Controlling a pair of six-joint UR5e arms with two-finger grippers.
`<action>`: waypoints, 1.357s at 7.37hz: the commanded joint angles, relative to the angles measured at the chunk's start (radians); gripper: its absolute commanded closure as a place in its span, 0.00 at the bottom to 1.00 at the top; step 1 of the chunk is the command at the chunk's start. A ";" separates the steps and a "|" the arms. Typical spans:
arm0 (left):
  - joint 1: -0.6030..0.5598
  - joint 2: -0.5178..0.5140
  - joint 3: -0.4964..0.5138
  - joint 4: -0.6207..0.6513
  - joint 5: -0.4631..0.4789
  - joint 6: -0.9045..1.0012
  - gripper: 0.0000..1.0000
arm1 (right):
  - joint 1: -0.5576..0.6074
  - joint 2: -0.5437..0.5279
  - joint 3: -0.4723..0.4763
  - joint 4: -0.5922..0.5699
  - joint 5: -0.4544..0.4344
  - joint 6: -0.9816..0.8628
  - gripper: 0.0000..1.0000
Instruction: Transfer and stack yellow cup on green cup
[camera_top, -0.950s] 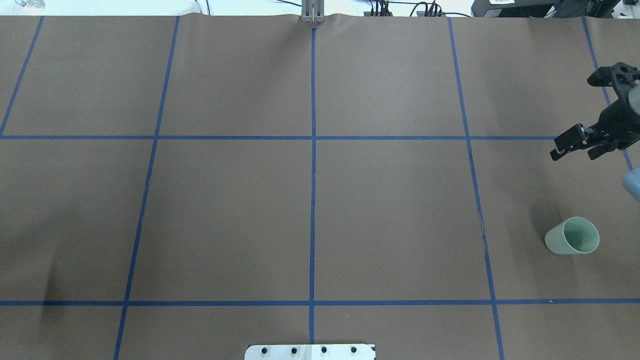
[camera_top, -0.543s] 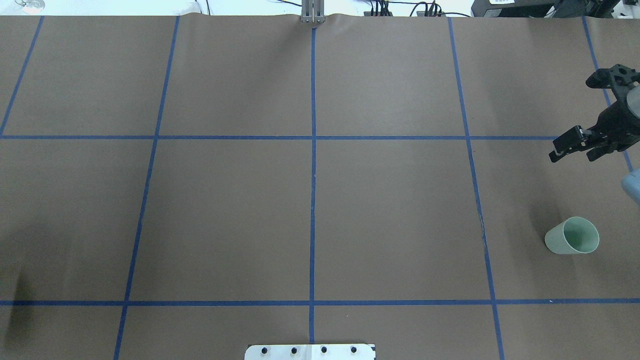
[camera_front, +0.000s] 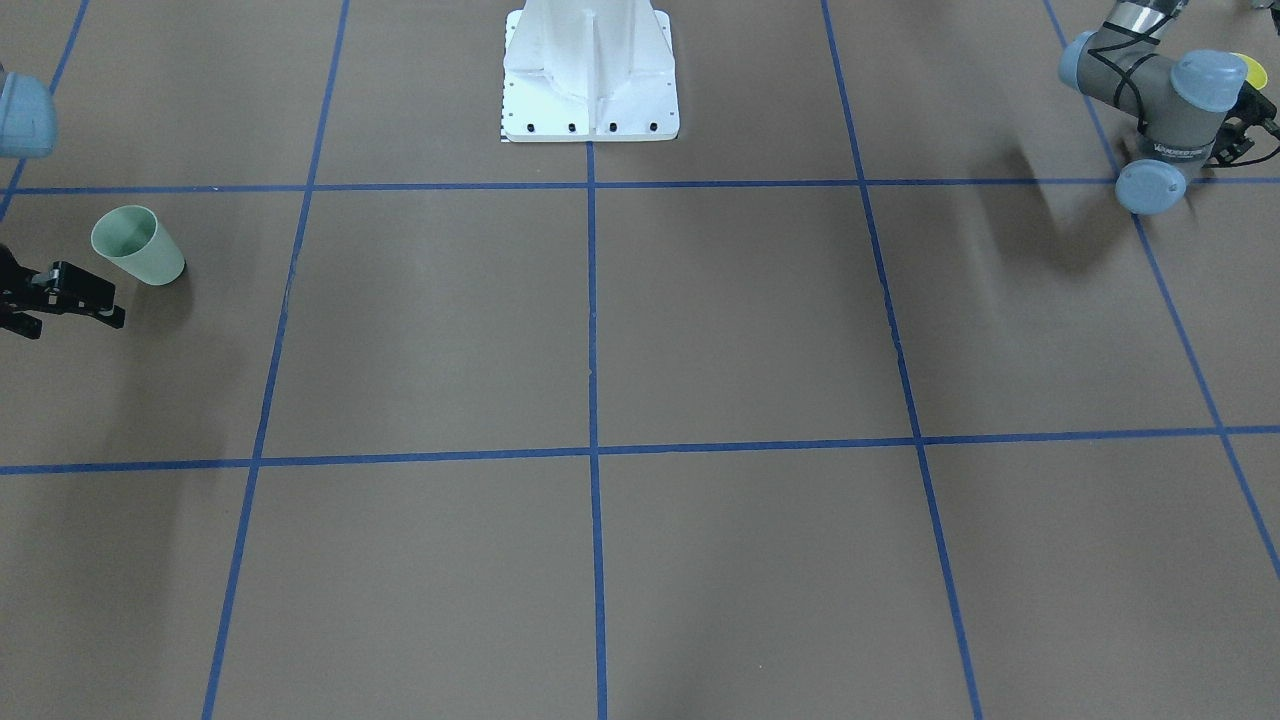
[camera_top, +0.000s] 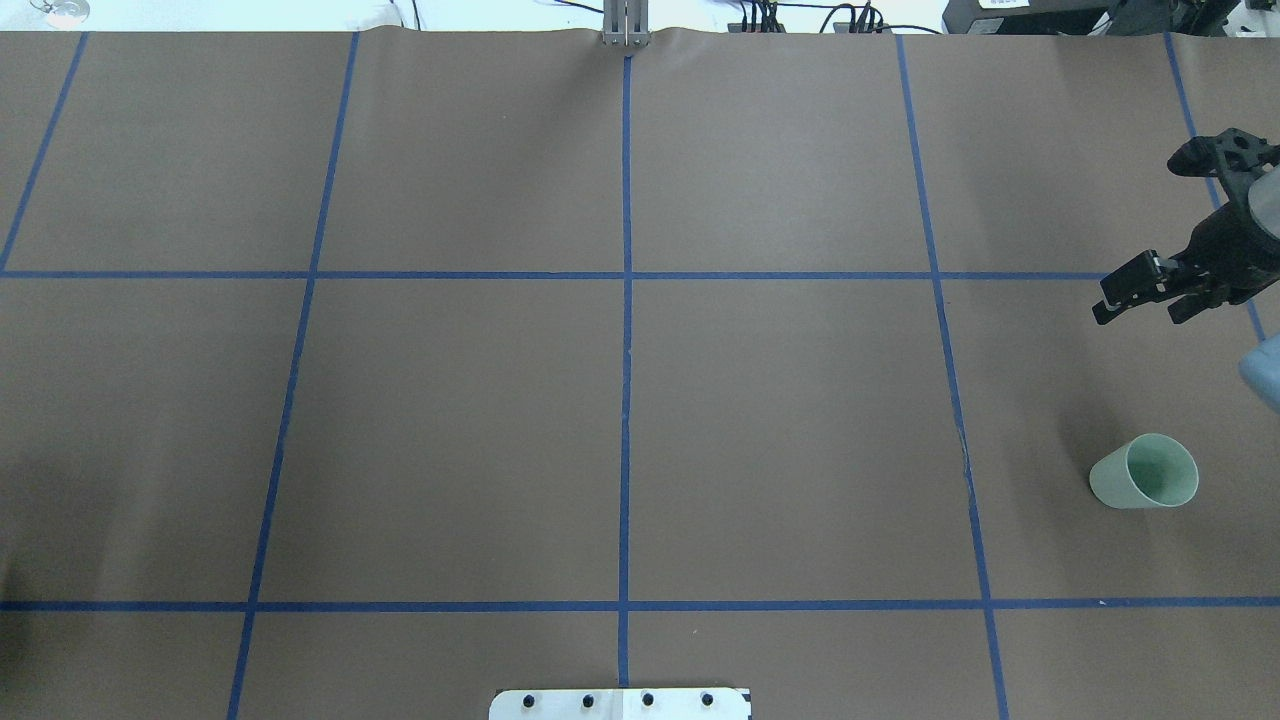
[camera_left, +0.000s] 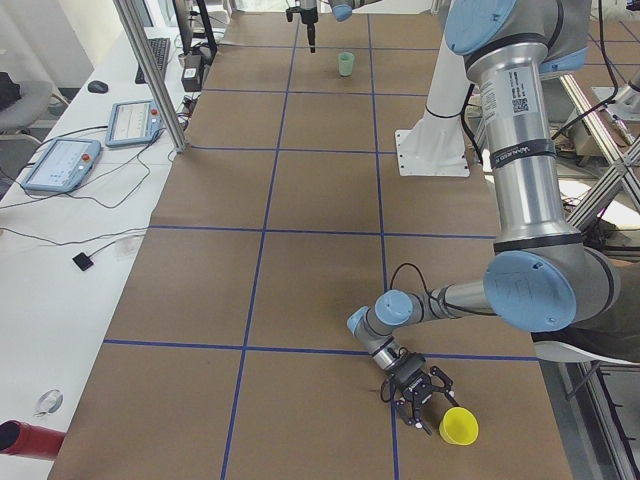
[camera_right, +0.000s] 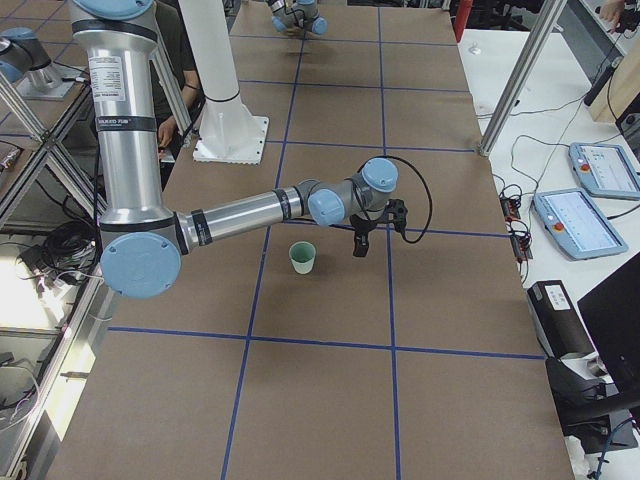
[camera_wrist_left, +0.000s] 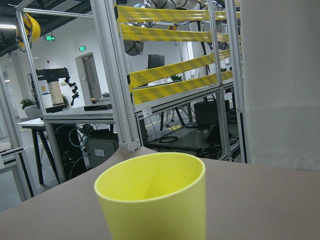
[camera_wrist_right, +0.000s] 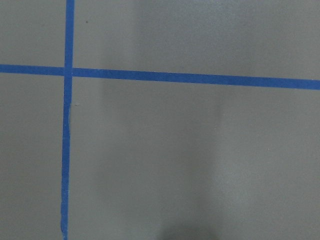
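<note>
Reach step: left gripper (camera_left: 425, 405) just beside yellow cup (camera_left: 458, 427) at the worktop's (camera_top: 780, 430) left end — parted. Next, straddle and clamp. Green cup (camera_top: 1145, 472) stands far right — right gripper (camera_top: 1150, 300) parted, empty.

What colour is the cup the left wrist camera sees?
Plain bright yellow; the yellow cup shows best in the left wrist-mounted view.

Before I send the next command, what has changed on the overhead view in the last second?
The right hand crept slightly toward that view's left, open and empty. The shadow at lower left slid out past the view's left edge. The green cup stayed put.
</note>
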 joint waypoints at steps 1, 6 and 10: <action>0.002 0.005 0.001 -0.004 -0.019 -0.027 0.02 | -0.004 0.002 0.001 0.000 0.001 0.003 0.01; 0.005 0.007 0.065 -0.051 -0.057 -0.041 0.01 | -0.008 0.002 0.022 0.000 0.005 0.032 0.01; 0.012 0.008 0.091 -0.073 -0.079 -0.052 0.02 | -0.021 0.006 0.035 0.000 -0.004 0.072 0.01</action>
